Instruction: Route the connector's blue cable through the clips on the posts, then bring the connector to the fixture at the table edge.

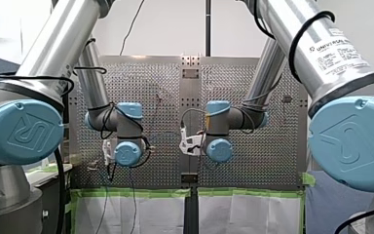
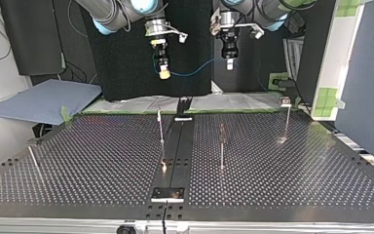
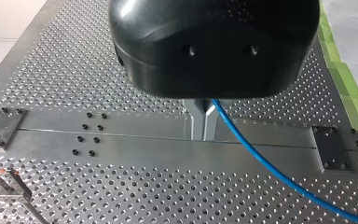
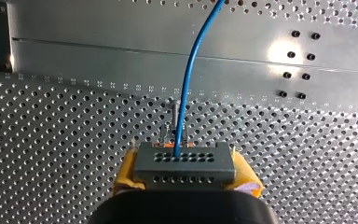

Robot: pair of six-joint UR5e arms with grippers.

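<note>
My right gripper (image 4: pixel 186 181) is shut on the grey connector (image 4: pixel 185 161), its yellow pads (image 4: pixel 127 173) on either side of it. The blue cable (image 4: pixel 190 74) leaves the connector's face and runs ahead over the table. My left gripper (image 3: pixel 203 120) has its metal fingers shut on the blue cable (image 3: pixel 270 168), which trails off beside it. In the top view both grippers hang high above the far table edge, my right gripper (image 2: pixel 164 73) at the left and my left gripper (image 2: pixel 230 63) at the right. The cable (image 2: pixel 195 74) sags between them.
Thin posts stand on the perforated table: one (image 2: pixel 161 127) by the centre rail, one (image 2: pixel 222 146) right of it, one (image 2: pixel 287 121) at the far right, and a leaning one (image 2: pixel 34 162) at the left. A dark fixture plate (image 2: pixel 168 194) sits at the near edge.
</note>
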